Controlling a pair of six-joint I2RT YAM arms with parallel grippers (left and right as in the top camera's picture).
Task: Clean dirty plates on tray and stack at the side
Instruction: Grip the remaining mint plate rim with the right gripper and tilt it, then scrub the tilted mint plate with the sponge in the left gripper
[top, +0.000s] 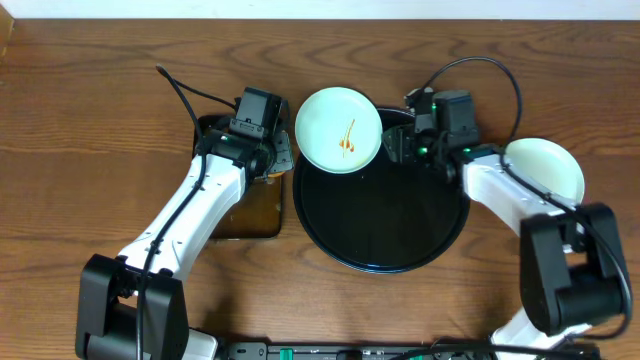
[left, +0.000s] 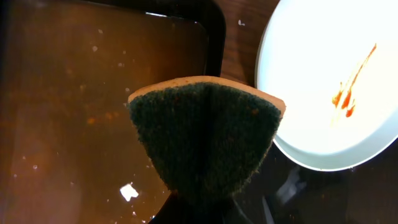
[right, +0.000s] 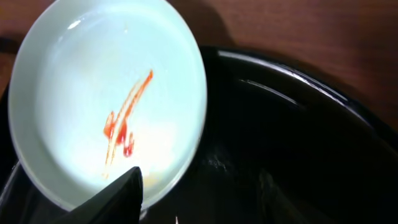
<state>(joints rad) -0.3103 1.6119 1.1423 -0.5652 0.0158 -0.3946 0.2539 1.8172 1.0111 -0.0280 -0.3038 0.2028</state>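
Wooden table (top: 90, 100): the smeared mint plate (top: 338, 130) rests on the far-left rim of the black tray (top: 380, 230). My right pincer (top: 398, 147) is at the plate's edge; whether it grips, I cannot tell. My left pincer (top: 272, 158) is clenched on the sponge (left: 205, 134).

We find no legible txt, labels, brand names, nos. or signs in any of the 3 views.
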